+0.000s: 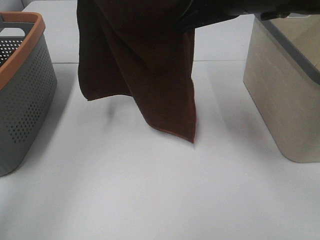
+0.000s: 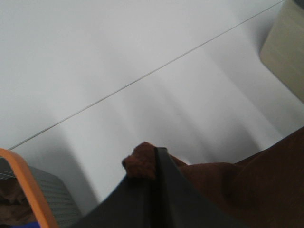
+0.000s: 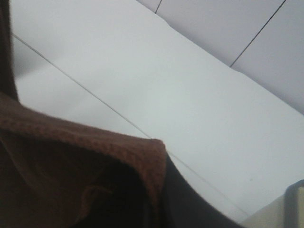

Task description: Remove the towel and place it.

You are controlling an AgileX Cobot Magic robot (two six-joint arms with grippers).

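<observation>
The dark brown towel (image 1: 140, 65) hangs in the air over the middle of the white table (image 1: 150, 195), its lower corners clear of the surface. My right gripper (image 1: 183, 23) is shut on its upper right edge. In the right wrist view the towel (image 3: 71, 185) drapes over the dark gripper (image 3: 164, 164). My left gripper is above the top edge of the exterior high view. In the left wrist view it (image 2: 156, 159) is shut on a bunched corner of the towel (image 2: 140, 164).
A grey perforated basket with an orange rim (image 1: 22, 95) stands at the left and also shows in the left wrist view (image 2: 31, 190), with some cloth inside. A beige basket with a grey rim (image 1: 285, 95) stands at the right.
</observation>
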